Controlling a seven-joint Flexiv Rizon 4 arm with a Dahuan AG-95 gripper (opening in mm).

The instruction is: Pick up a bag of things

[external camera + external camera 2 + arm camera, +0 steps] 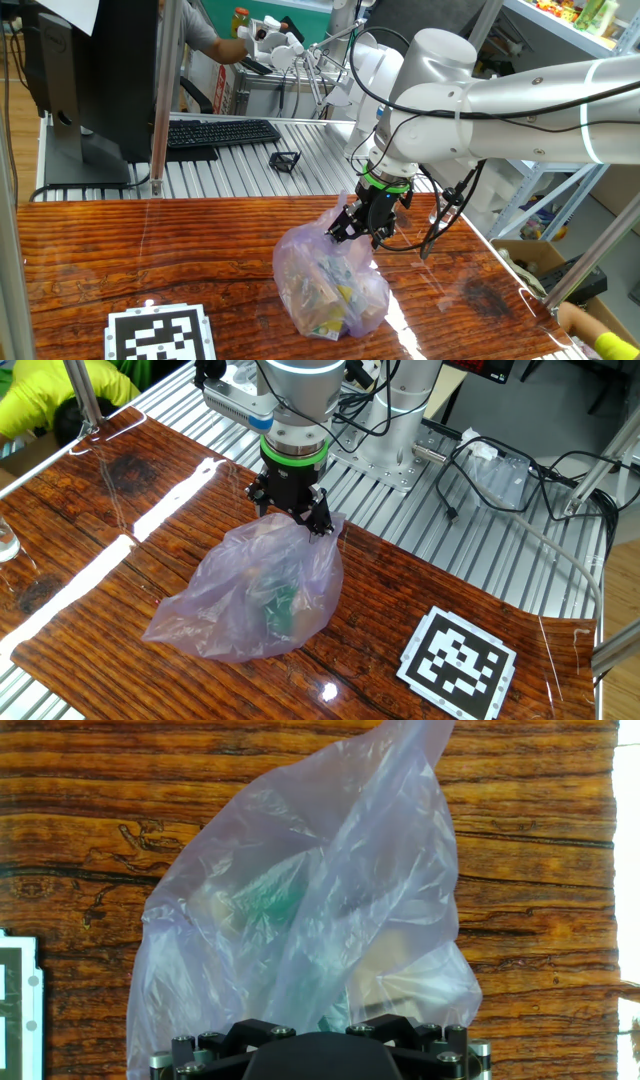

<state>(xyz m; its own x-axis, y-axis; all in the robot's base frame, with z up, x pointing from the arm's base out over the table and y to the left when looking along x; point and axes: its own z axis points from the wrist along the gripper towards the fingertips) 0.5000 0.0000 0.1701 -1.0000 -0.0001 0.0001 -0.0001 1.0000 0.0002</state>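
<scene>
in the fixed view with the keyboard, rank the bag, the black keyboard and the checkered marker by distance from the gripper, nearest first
1. The bag of things: right at the gripper, its top at the fingertips.
2. The checkered marker: on the wooden table, at the near edge, left of the bag.
3. The black keyboard: on the metal rollers behind the wooden table, far left.

The marker and the keyboard are fairly close to call.

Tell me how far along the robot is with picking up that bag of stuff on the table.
Done: the gripper has reached the bag of things and sits right at its gathered top. In hand: the grip on the plastic there; the gripper is still wide open. Left: the lift itself; the bag's bulk looks to be resting on the wooden table.
</scene>
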